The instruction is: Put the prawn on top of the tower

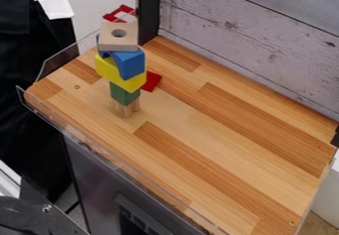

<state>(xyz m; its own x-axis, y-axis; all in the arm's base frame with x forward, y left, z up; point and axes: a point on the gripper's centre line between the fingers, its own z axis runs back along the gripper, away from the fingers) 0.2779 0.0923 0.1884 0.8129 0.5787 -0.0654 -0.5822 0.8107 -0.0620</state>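
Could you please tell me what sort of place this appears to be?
It looks like a robot test station, perhaps mocked up as a kitchen counter: a wooden worktop with clear edging, a plank-patterned wall panel behind it, and a tower of coloured blocks standing on top.

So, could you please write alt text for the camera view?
A block tower stands on a wooden tabletop, rising from pale pegs through green, yellow, blue and holed wooden blocks; a red block lies beside it, a red frame shows above.
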